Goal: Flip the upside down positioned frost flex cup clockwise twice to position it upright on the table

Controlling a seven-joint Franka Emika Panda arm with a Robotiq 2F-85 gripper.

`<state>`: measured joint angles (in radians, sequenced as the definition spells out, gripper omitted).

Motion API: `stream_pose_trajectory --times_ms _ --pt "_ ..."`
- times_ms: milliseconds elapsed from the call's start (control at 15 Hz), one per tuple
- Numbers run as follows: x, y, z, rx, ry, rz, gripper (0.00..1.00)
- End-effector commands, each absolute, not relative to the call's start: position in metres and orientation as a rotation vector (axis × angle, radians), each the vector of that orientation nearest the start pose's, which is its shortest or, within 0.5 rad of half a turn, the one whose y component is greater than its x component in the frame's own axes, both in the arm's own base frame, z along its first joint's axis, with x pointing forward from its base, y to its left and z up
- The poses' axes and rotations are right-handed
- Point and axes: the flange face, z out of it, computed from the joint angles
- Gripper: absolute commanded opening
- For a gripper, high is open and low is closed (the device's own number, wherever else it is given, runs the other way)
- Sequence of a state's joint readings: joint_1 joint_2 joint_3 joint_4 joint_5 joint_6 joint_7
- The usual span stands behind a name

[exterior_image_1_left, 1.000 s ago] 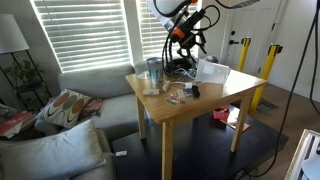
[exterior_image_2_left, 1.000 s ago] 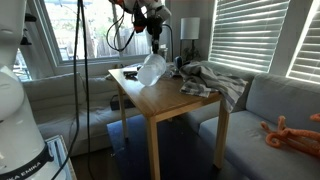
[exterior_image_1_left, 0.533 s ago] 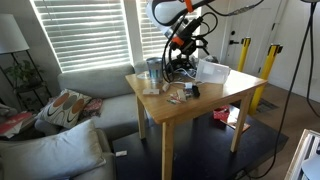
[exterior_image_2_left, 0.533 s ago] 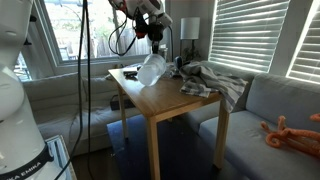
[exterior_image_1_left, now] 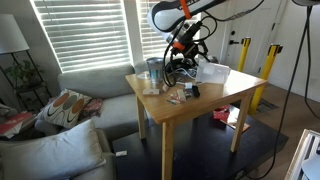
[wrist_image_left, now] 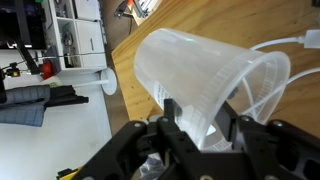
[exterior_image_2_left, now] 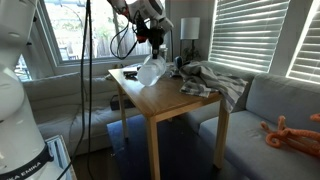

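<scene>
The frost flex cup (wrist_image_left: pixel 195 70) is frosted, whitish and tapered. It lies tilted on its side between my jaws in the wrist view, its closed end up left and its open mouth to the right. My gripper (wrist_image_left: pixel 203 108) is closing on the cup's wall. In both exterior views the cup (exterior_image_1_left: pixel 210 72) (exterior_image_2_left: pixel 152 70) rests tilted near a back corner of the light-wood table (exterior_image_1_left: pixel 200 105) (exterior_image_2_left: pixel 160 100), with my gripper (exterior_image_1_left: pixel 195 60) (exterior_image_2_left: pixel 153 50) just above it.
A grey tumbler (exterior_image_1_left: pixel 153 68) stands at the table's other back corner. Small items (exterior_image_1_left: pixel 183 93) lie mid-table. A crumpled grey cloth (exterior_image_2_left: pixel 212 80) covers one side. A white cable (wrist_image_left: pixel 290 45) runs beside the cup. Sofas surround the table.
My gripper has come down a little closer over the cup. The cup stays tilted at the same spot on the table.
</scene>
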<state>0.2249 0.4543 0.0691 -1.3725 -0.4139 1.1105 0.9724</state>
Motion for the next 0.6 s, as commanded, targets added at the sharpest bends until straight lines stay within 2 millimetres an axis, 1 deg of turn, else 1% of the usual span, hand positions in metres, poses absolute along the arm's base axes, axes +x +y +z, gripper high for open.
stream_pose_trajectory --times_ms 0,133,200,333,467,533 --pt "0.591 0.121 0.441 2.204 -0.844 -0.436 0.16" --pt "0.588 0.121 0.448 2.199 -0.843 -0.432 0.03" --pt "0.586 0.122 0.452 2.198 -0.842 -0.429 0.01" --pt "0.581 0.122 0.463 2.196 -0.842 -0.419 0.00" --pt "0.573 0.124 0.480 2.199 -0.847 -0.392 0.02" --pt "0.569 0.124 0.489 2.203 -0.847 -0.378 0.01"
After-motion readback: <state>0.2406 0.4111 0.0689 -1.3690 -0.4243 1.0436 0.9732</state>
